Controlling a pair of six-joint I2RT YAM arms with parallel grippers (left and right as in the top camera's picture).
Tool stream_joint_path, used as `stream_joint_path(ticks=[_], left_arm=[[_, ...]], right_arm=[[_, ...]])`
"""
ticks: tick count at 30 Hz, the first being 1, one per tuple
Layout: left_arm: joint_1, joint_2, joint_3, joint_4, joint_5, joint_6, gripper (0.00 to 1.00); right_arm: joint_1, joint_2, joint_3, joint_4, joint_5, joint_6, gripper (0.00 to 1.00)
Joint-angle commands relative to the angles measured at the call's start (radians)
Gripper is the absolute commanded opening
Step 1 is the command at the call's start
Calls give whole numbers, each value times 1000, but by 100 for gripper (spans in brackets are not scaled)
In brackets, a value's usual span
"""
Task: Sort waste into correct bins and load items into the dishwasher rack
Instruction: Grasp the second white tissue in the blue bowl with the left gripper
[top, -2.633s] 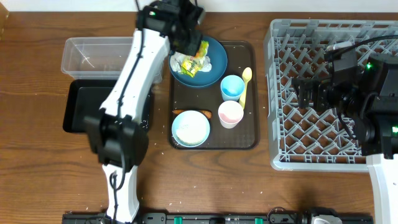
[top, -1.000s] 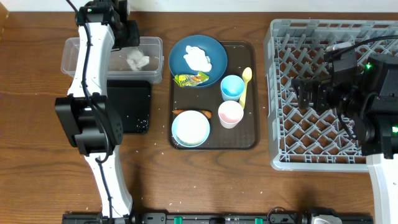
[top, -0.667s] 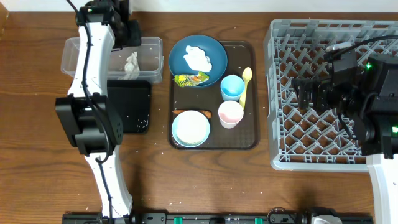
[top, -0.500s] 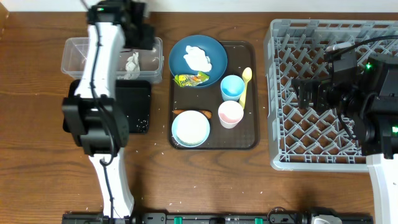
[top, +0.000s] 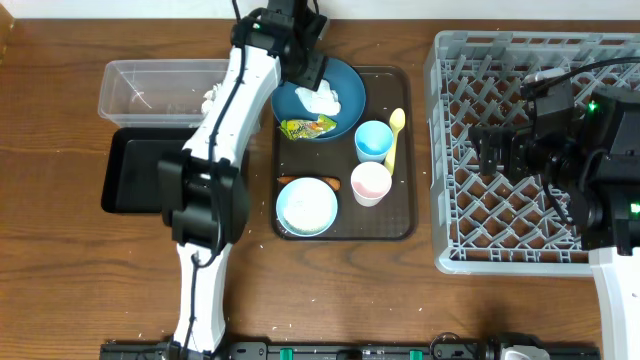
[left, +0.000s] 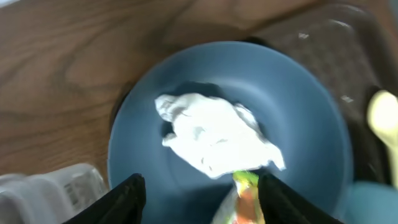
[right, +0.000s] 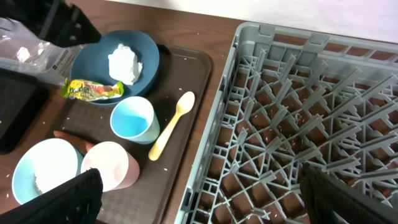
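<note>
Left claw (left: 202, 194) is over the big dark-blue bowl (top: 352, 95). Jaws apart, nothing between them. The wrist cam looks straight down into the bowl. Crumpled white tissue (left: 214, 140) lies in the middle of it. Both fingers (left: 127, 199) are above it; I can't tell if they touch. Yellow-green wrapper (top: 308, 127) lies at the bowl's near rim. In the wrist view one end touches the tissue.

The bowl sits at the far-left corner of the brown serving tray (top: 400, 215) and overhangs its far edge. Light-blue cup (top: 373, 141) stands upright around the tray's middle, just right of the wrapper. Yellow spoon (top: 394, 135) lies along the tray's right edge with its scoop end toward the far edge. It's touching or just beside the cup, can't tell which. Pink cup (top: 371, 184) stands upright just on the near side of the blue one. Small pale-blue bowl (top: 307, 208) is at the near-left corner with something white inside. Orange carrot (top: 288, 180) lies just on its far side, its middle hidden by the bowl's rim.

Clear tub (top: 140, 75) is at the table's far-left. A second tissue wad (top: 209, 97) is at its right end, partly behind my left arm. Black tray (top: 130, 180) lies alongside the tub on its near side.

Right claw (right: 208, 199) has jaws full wide and holds nothing. It hangs over the left part of the grey dishwasher rack (top: 445, 200), which takes up the table's right side.
</note>
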Motion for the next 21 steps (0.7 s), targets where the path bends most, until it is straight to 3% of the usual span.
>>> stream_joint_path(ticks=[1, 8, 21], left_arm=[[6, 78, -8, 26, -47, -115, 62], [-21, 144, -8, 77, -25, -120, 71], [-35, 224, -8, 89, -26, -121, 72]], right_arm=[[-2, 1, 18, -4, 3, 3, 99], [-2, 1, 18, -11, 3, 3, 99], [-2, 1, 18, -13, 3, 3, 99]])
